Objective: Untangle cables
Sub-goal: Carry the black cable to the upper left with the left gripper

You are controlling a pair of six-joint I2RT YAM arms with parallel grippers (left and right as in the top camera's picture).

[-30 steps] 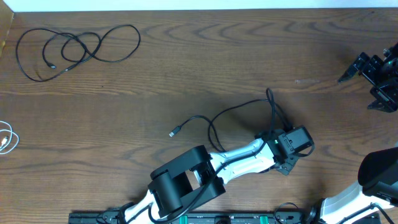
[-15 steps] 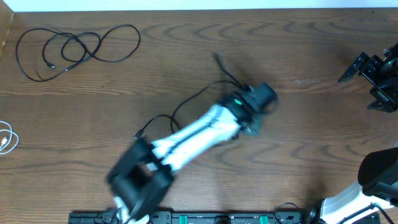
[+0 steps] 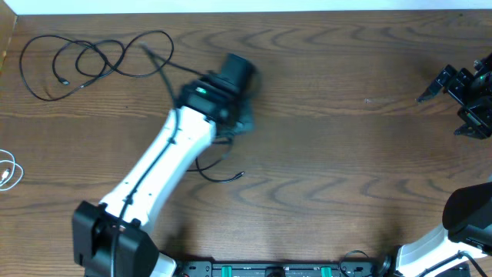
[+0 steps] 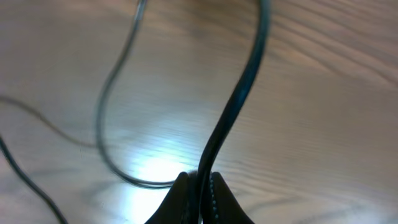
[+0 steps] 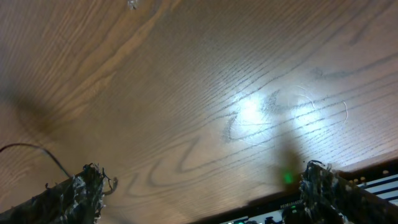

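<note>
One black cable [image 4: 239, 99] sat clamped in your left hand [image 4: 199, 186] near coiled cable [image 3: 92, 61]; right hand [image 5: 199, 196] spread, empty. Gathering step; next needed setting it down by the other cable.

bright light; glare on table [image 5: 249, 112]; left wrist view blurred, perhaps motion

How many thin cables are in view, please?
3. A thin black looped cable lies at the overhead view's top left. A second black cable is pinched in the left claw. A thin white cable at the left edge is partly cut off.
</note>
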